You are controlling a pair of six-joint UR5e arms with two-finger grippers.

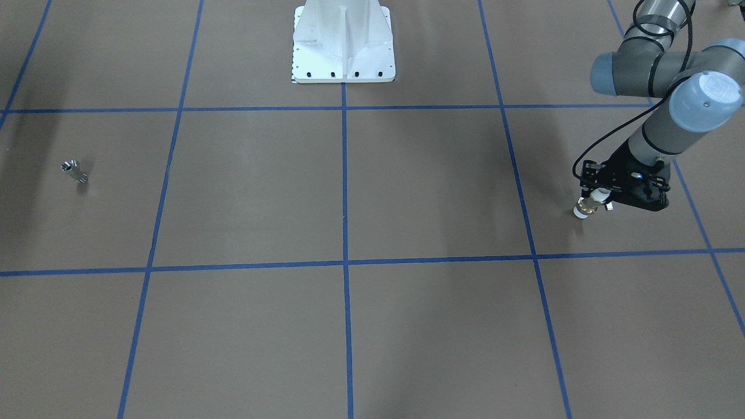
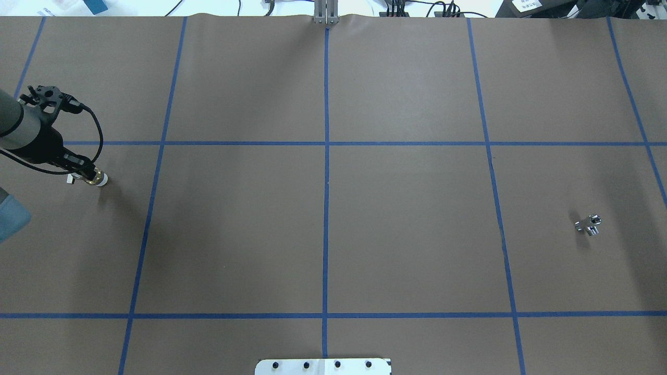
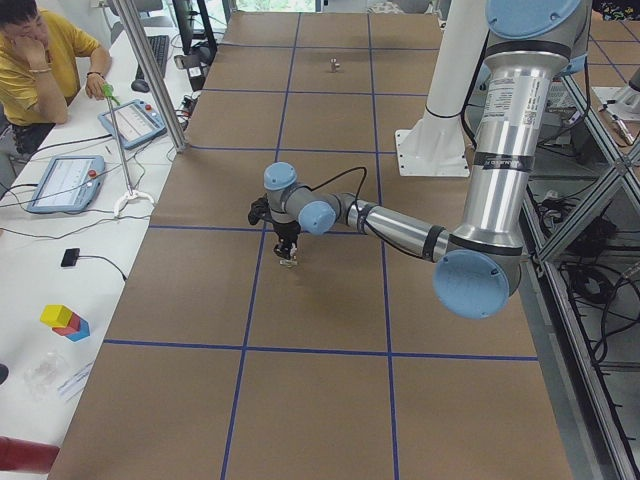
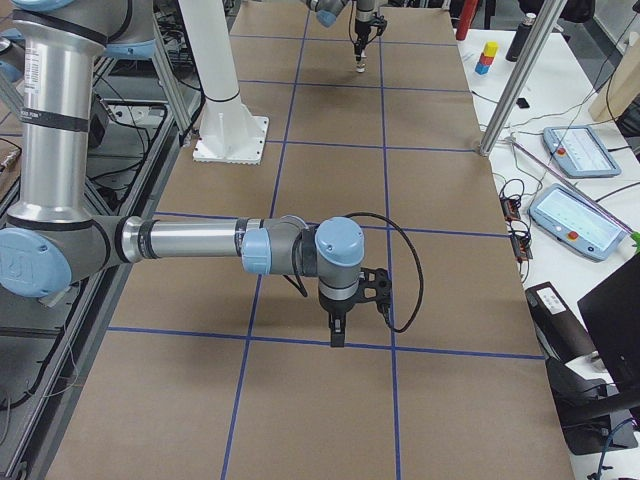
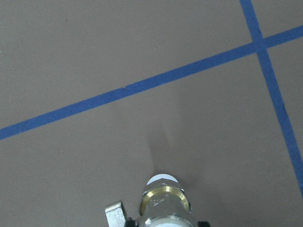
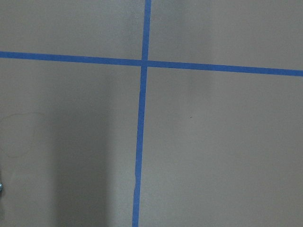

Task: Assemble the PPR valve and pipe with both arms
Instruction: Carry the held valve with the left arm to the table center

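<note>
My left gripper (image 1: 596, 199) is shut on the PPR valve (image 1: 585, 208), a white and brass fitting with a small side lever, and holds it low over the table at its left end. The overhead view shows this gripper (image 2: 83, 174) and the valve (image 2: 98, 179) at the far left. In the left wrist view the valve (image 5: 165, 200) sticks out at the bottom edge. The chrome pipe (image 1: 74, 171) lies alone on the table's right side, also seen from overhead (image 2: 589, 225). My right gripper (image 4: 339, 328) points down over the table; I cannot tell whether it is open or shut.
The white bolted pedestal base (image 1: 343, 49) stands at the robot's side of the table. Blue tape lines (image 2: 326, 143) divide the brown surface into squares. An operator (image 3: 40, 55), tablets (image 3: 62, 183) and a metal post (image 3: 150, 80) are along the far side.
</note>
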